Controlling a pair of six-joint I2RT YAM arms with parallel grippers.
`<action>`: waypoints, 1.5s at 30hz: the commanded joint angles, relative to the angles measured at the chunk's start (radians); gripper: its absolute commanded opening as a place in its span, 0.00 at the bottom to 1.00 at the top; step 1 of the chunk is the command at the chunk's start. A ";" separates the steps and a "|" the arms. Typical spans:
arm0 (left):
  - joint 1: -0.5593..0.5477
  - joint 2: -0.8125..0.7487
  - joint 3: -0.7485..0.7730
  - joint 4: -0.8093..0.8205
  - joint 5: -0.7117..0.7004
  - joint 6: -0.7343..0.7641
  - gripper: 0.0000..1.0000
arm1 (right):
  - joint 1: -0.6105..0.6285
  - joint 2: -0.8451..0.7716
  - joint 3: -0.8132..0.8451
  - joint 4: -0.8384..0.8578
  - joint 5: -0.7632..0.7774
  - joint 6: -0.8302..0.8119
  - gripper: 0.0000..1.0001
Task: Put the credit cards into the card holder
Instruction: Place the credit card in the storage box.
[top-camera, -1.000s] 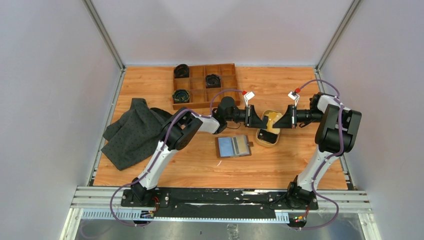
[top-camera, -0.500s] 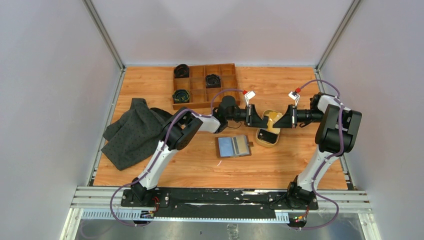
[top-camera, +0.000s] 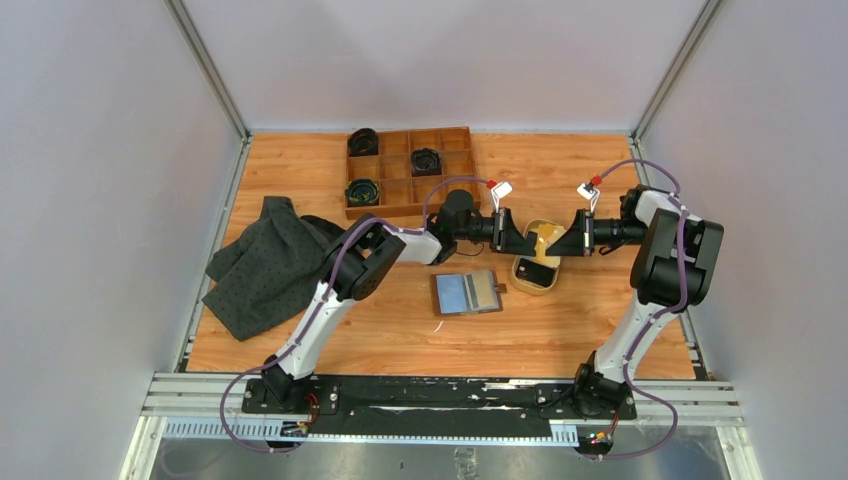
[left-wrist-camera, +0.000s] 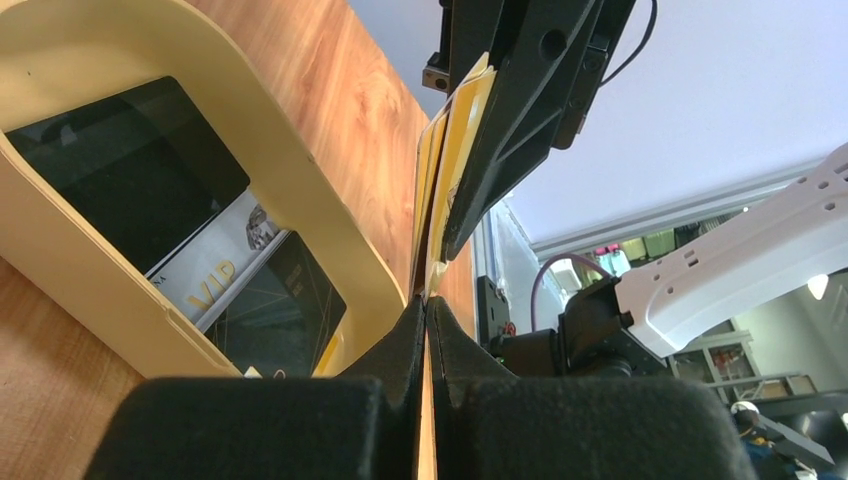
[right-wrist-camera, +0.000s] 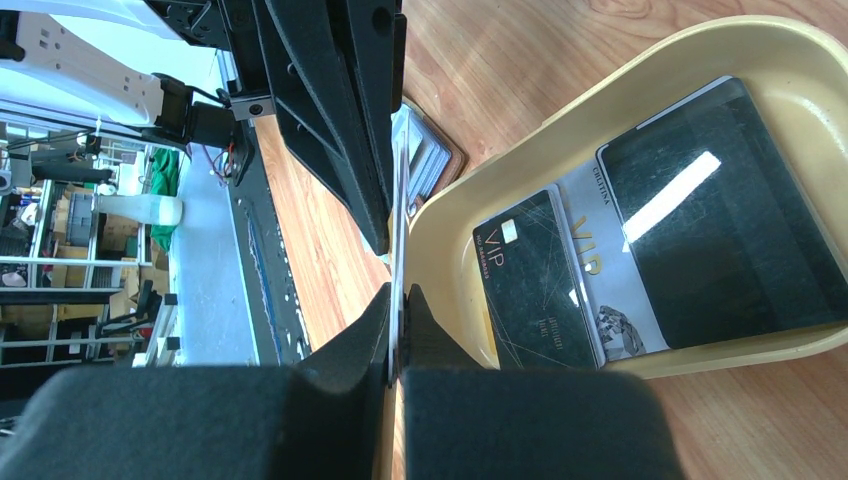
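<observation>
A yellow-gold credit card (left-wrist-camera: 441, 170) stands on edge above the tan oval dish (top-camera: 524, 276), pinched from both sides. My left gripper (left-wrist-camera: 428, 305) is shut on its near end. My right gripper (right-wrist-camera: 398, 292) is shut on the opposite end, where the card (right-wrist-camera: 399, 190) shows as a thin pale edge. In the top view the two grippers meet tip to tip, left (top-camera: 531, 243) and right (top-camera: 553, 245). More credit cards lie in the dish: a dark one (right-wrist-camera: 533, 285), a pale VIP one (right-wrist-camera: 603, 285) and another dark one (right-wrist-camera: 720, 215). The card holder (top-camera: 467, 292) lies open left of the dish.
A brown wooden compartment tray (top-camera: 409, 171) with dark round items stands at the back. A grey cloth (top-camera: 268, 262) lies crumpled at the left. The dish wall (left-wrist-camera: 330, 230) rises right beside the left fingers.
My left gripper has closed onto the yellow-gold card, which the right gripper keeps holding. The arms have barely moved.
</observation>
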 joint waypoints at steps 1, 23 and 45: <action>-0.033 -0.002 0.032 0.014 0.023 0.034 0.00 | -0.004 -0.003 -0.016 0.040 0.027 -0.003 0.04; 0.021 -0.023 -0.034 -0.038 -0.017 0.111 0.00 | 0.055 0.031 -0.043 0.226 0.132 0.217 0.34; 0.044 -0.200 -0.164 -0.036 -0.007 0.149 0.00 | 0.045 -0.223 -0.067 0.204 0.132 0.142 0.67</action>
